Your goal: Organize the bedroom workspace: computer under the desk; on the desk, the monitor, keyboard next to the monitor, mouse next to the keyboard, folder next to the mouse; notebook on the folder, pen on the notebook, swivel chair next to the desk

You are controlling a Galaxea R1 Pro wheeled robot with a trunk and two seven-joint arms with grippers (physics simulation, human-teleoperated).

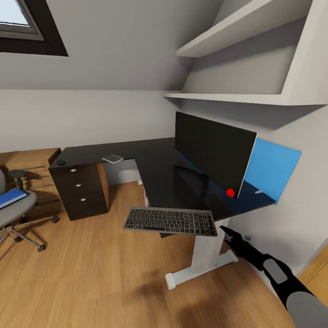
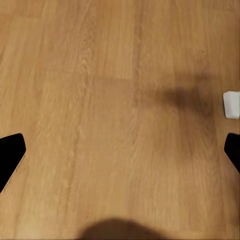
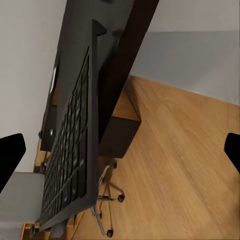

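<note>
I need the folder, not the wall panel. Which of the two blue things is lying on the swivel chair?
The folder, the small bright blue rectangle flat on the swivel chair seat. The larger blue panel stands against the wall behind the monitor.

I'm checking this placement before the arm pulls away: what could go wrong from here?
1. The keyboard sits at the desk front edge and seems to overhang it, so it may tip to the floor.
2. The right gripper is right beside the keyboard's end; a careless retreat could nudge it off.
3. The folder lies on the swivel chair, which could roll when reached for.
</note>
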